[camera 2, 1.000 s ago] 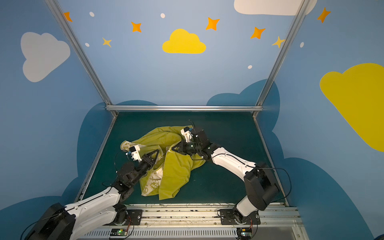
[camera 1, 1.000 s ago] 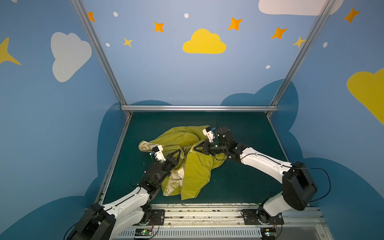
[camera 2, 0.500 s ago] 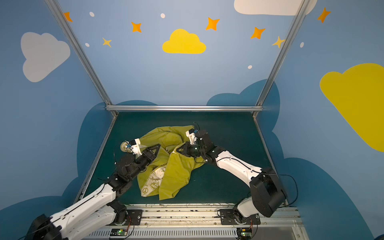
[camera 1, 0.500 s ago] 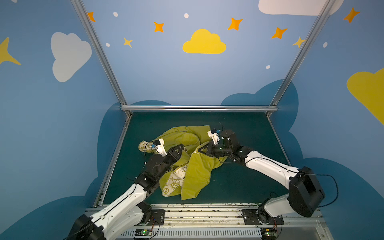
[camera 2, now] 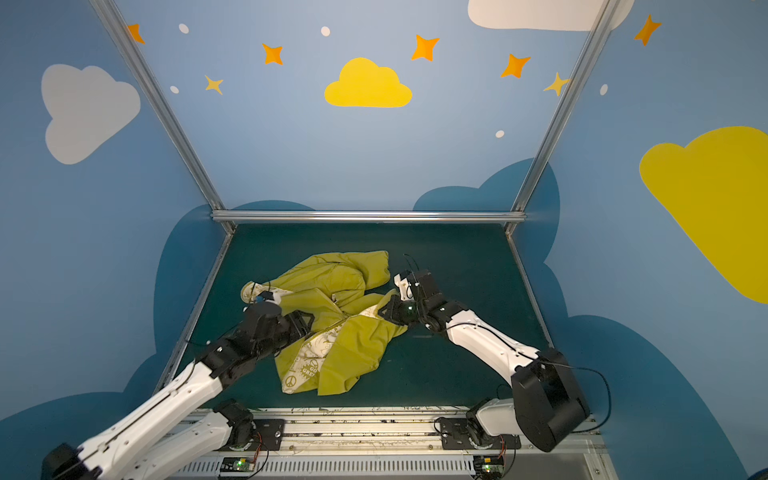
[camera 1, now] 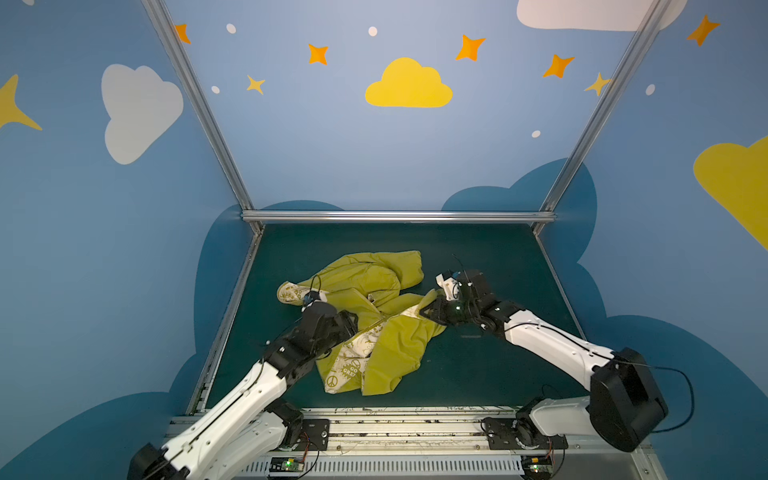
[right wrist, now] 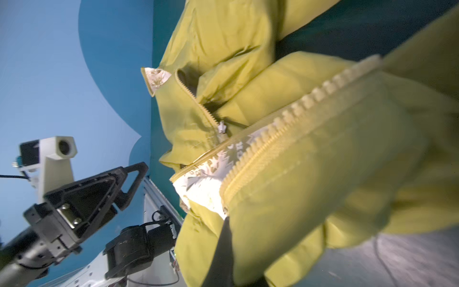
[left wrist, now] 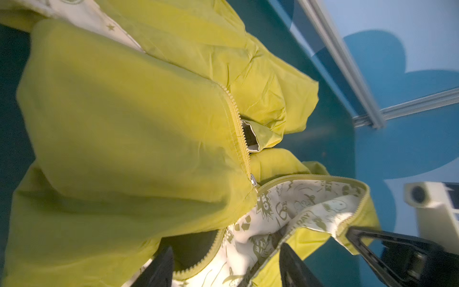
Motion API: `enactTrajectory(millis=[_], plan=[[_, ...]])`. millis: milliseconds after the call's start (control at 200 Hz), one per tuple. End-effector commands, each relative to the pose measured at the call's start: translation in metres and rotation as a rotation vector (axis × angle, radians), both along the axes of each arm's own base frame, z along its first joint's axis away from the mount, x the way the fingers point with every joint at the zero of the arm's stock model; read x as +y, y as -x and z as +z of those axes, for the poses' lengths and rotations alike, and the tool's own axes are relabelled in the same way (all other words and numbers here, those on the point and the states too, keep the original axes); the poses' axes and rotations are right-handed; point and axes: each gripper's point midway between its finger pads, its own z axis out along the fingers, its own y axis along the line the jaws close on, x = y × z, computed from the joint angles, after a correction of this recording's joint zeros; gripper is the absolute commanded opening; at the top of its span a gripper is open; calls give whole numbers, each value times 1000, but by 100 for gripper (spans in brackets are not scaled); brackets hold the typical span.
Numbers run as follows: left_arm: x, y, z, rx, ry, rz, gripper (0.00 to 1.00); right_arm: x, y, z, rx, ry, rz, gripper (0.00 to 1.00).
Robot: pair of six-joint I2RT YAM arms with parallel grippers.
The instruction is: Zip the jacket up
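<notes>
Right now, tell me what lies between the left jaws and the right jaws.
The jacket fills that stretch in both top views: its open front, with a strip of cream printed lining showing.

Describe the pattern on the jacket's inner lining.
Cream, printed with olive symbols and lettering; the lining shows best in the left wrist view.

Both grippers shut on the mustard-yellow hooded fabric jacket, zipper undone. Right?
Not quite. Only the right gripper is shut on the mustard-yellow hooded fabric jacket. The left gripper is open: the left wrist view shows its fingers spread apart, with printed lining between them. The zipper is undone, as you said.
</notes>
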Motion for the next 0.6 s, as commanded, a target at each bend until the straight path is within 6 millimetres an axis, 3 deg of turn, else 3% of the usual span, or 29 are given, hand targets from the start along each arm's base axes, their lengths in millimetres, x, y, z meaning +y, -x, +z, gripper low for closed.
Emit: enactTrajectory(millis=[0, 135, 395, 596], plan=[[-22, -5, -20, 110, -135, -119, 81, -28, 2, 3, -42, 68, -45, 0], [-43, -27, -33, 189, -247, -176, 92, -40, 5, 5, -64, 65, -70, 0], [-32, -58, -56, 342, -429, -102, 92, -39, 3, 7, -110, 22, -70, 0], [-1, -67, -79, 401, -406, 7, 90, -40, 6, 10, -124, 19, -62, 0]])
